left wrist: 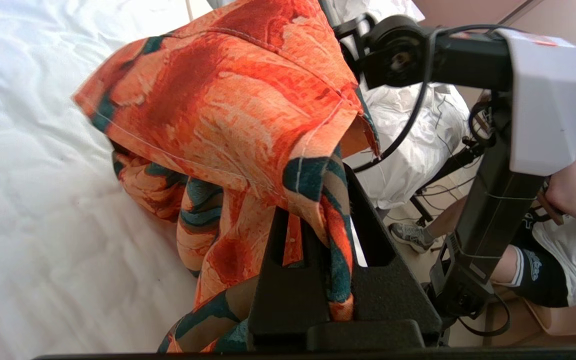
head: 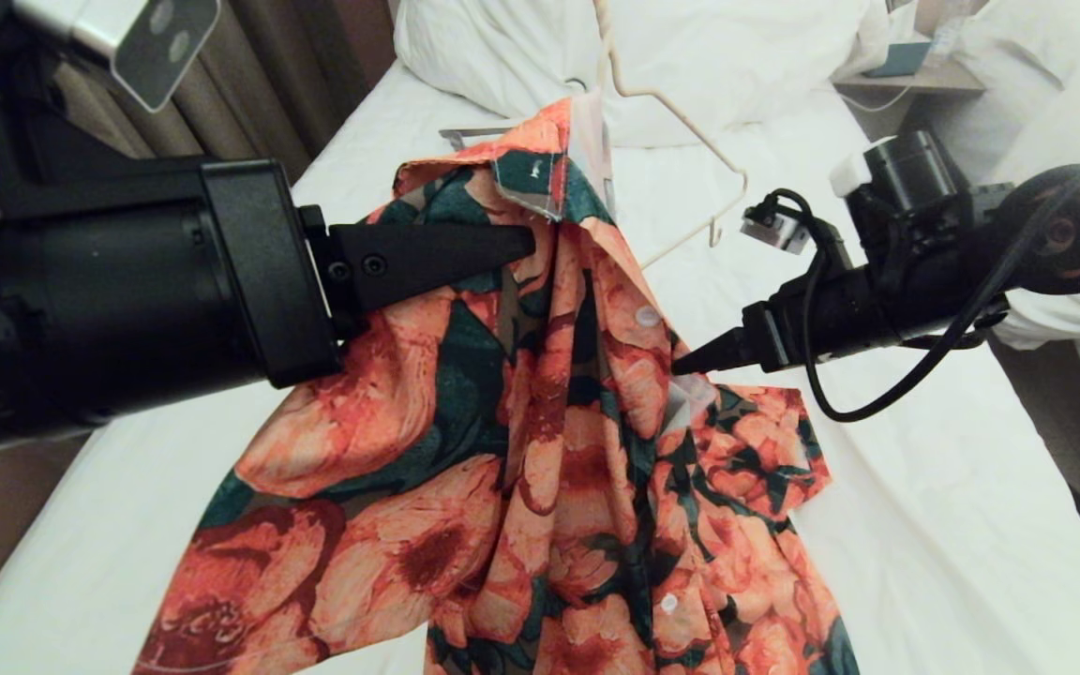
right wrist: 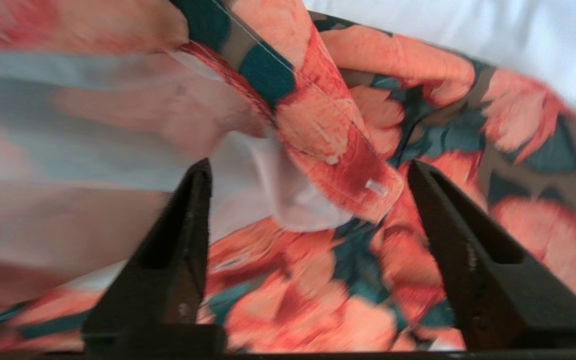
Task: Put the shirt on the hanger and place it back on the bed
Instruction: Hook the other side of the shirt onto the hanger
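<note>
Hanging is half done. Head view: the thin cream-white wire hanger [head: 681, 122] stands at twelve o'clock, one arm buried in the orange-flowered, green-leaved short-sleeved shirt [head: 540, 441], its other arm bare at one o'clock. The left gripper [head: 526, 246], from nine o'clock, is clenched on the shirt's upper edge; the right gripper [head: 685, 363], from three o'clock, sits at the placket. Judged remaining: the second shoulder, then laying down. The white-sheeted bed [head: 924, 487] carries pillows at twelve o'clock.

Left wrist view: left gripper [left wrist: 318, 225] pinching cloth; a seated person [left wrist: 563, 235] at three o'clock.

Right wrist view: right gripper [right wrist: 308, 170] spread wide, grasping nothing, shirt [right wrist: 348, 130] just beyond.
</note>
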{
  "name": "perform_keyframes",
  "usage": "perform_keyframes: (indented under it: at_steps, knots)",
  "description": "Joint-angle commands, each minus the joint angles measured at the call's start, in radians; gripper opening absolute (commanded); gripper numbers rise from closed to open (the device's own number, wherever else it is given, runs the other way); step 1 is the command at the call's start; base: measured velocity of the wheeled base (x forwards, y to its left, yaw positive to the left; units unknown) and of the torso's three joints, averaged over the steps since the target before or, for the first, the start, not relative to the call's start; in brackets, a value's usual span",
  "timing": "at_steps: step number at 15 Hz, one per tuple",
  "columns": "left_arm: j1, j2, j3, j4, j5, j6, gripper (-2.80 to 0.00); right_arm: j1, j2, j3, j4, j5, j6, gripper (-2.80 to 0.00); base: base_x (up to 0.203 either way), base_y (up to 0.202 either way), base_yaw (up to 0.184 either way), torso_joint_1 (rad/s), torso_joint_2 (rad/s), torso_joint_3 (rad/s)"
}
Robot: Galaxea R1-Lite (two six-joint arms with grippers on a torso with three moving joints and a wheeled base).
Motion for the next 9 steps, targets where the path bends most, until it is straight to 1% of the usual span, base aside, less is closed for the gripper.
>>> perform_keyframes:
  at_steps: [1,5,6,9]
  knots:
    - [0.0,0.002,-0.001,-0.001,0.001,-0.002,-2.8,0.014,0.03,-0.005,-0.003,-0.01,-0.025,0.0,0.0,0.0,0.0,0.0,0.0,0.0]
    - [0.002,-0.002,-0.001,-0.001,0.001,-0.002,-2.8,0.033,0.047,-0.005,-0.025,-0.013,-0.025,0.0,0.0,0.0,0.0,0.0,0.0,0.0]
    - [0.002,-0.004,-0.001,-0.001,0.001,-0.002,-2.8,0.038,0.047,-0.004,-0.025,-0.012,-0.024,-2.8,0.0,0.0,0.0,0.0,0.0,0.0]
    - [0.002,-0.008,-0.001,-0.001,0.002,-0.002,-2.8,0.046,0.054,-0.006,-0.026,-0.015,-0.02,-2.8,0.0,0.0,0.0,0.0,0.0,0.0]
